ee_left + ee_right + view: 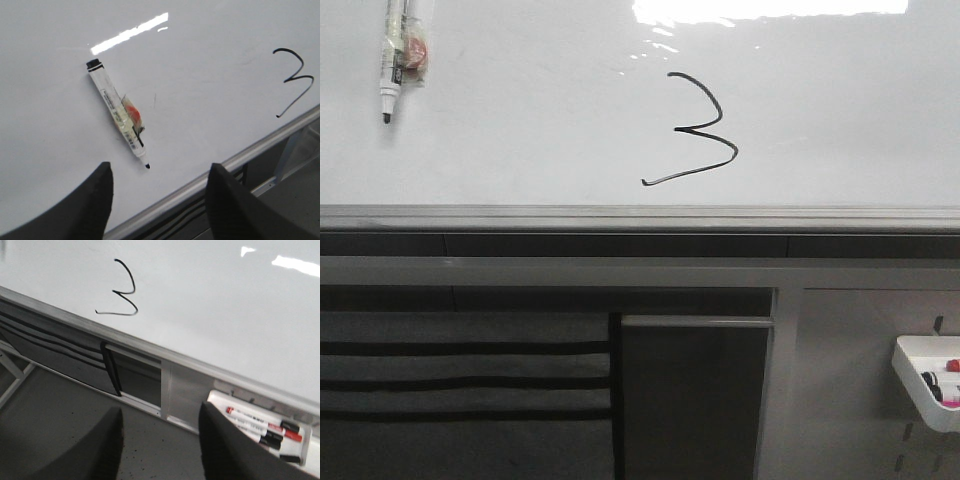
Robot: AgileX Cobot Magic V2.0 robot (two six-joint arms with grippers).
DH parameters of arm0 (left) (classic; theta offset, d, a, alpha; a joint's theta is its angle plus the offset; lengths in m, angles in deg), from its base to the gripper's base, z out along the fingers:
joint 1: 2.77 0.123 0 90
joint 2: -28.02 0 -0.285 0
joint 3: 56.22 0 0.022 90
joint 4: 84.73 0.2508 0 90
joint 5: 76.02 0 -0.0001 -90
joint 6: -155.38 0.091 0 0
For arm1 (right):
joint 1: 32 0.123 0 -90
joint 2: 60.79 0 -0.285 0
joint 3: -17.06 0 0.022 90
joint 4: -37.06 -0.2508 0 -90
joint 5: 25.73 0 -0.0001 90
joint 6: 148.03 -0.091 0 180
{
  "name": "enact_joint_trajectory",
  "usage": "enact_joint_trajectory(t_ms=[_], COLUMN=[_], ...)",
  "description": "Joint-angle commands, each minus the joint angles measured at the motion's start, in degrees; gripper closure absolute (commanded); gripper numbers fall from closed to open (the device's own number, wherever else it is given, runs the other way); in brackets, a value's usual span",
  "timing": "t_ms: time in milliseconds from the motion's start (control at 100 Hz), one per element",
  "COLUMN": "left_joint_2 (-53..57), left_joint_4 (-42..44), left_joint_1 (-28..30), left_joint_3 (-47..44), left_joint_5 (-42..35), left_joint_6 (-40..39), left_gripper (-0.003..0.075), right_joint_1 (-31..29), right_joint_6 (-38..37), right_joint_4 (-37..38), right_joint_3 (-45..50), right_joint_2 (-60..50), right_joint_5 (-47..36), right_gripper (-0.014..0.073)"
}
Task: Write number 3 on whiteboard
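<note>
A thin black number 3 is drawn on the whiteboard, right of its middle. It also shows in the left wrist view and the right wrist view. A white marker with a black tip pointing down clings to the board at the upper left; in the left wrist view the marker lies a little beyond my left gripper, which is open and empty. My right gripper is open and empty, low over the grey floor, away from the board.
A grey metal ledge runs under the board, with grey cabinet panels below. A white tray with several markers hangs at the lower right. Glare patches sit near the board's top.
</note>
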Motion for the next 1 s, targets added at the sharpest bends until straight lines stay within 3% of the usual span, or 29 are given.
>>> enact_joint_trajectory(t_ms=[0,150,340,430,550,630,700,990], left_joint_2=[6.6,18.0,29.2,32.4,33.9,33.9,33.9,33.9], left_joint_4=[4.8,10.0,10.0,9.9,9.2,4.0,0.7,0.7], left_joint_1=[0.0,0.0,0.0,0.0,0.0,0.0,0.0,0.0], left_joint_3=[0.8,-6.3,-20.6,-26.4,-31.9,-33.8,-34.7,-37.7], left_joint_5=[1.1,0.6,-8.2,-13.9,-22.6,-26.5,-26.4,-26.4], left_joint_6=[-6.3,-14.7,-15.0,-15.0,-15.0,-15.0,-15.0,-15.0], left_gripper=[0.0423,0.0521,0.0664,0.0741,0.0738,0.0738,0.0738,0.0738], right_joint_1=[-0.3,-0.3,-0.3,-0.3,-0.3,-0.3,-0.3,-0.3], right_joint_6=[-5.4,-9.1,-9.6,-9.6,-9.6,-9.6,-9.6,-9.6], right_joint_4=[2.1,2.1,2.3,2.3,2.3,2.3,2.3,2.3], right_joint_3=[-1.4,1.3,8.9,12.5,15.8,16.9,17.3,17.3], right_joint_2=[-2.3,-7.4,-13.1,-14.5,-14.5,-14.5,-14.5,-14.5], right_joint_5=[1.5,1.2,-6.5,-10.3,-15.2,-15.3,-15.3,-15.3], right_gripper=[0.0366,0.048,0.0633,0.0664,0.0663,0.0663,0.0663,0.0663])
